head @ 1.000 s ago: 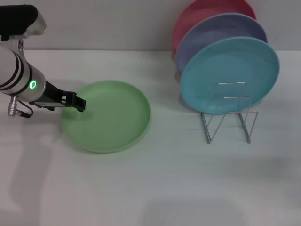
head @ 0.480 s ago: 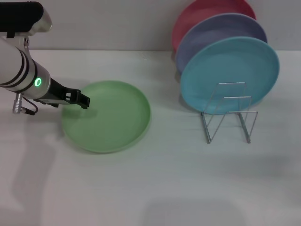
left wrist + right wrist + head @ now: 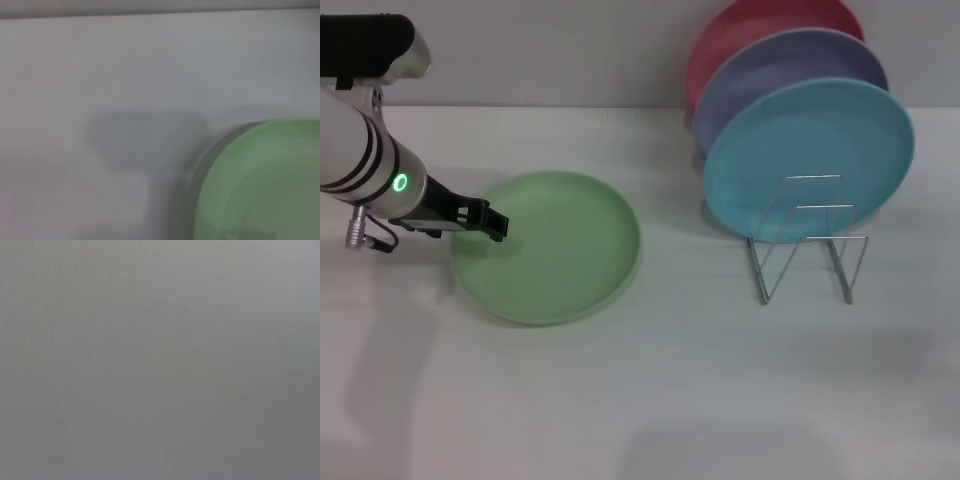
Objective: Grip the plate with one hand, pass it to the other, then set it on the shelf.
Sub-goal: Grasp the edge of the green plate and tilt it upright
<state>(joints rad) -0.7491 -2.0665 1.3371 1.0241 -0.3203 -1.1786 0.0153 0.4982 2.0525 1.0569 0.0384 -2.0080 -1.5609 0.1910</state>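
Observation:
The light green plate (image 3: pixel 560 250) lies flat on the white table, left of centre. My left gripper (image 3: pixel 490 222), on the arm with the green ring, is at the plate's left rim, low over it, and looks open and empty. The left wrist view shows part of the plate (image 3: pixel 265 185) and the arm's shadow on the table. The silver wire rack (image 3: pixel 807 240) stands to the right, its front slots free. My right gripper is out of view; its wrist view shows only plain grey.
A turquoise plate (image 3: pixel 810 150), a lavender plate (image 3: pixel 770 70) and a pink plate (image 3: pixel 740 25) stand upright in the rack's rear slots. White table (image 3: pixel 650 400) stretches in front; a wall runs behind.
My left gripper moved right over the plate's left rim, then drew back slightly left and down. The plate has not moved.

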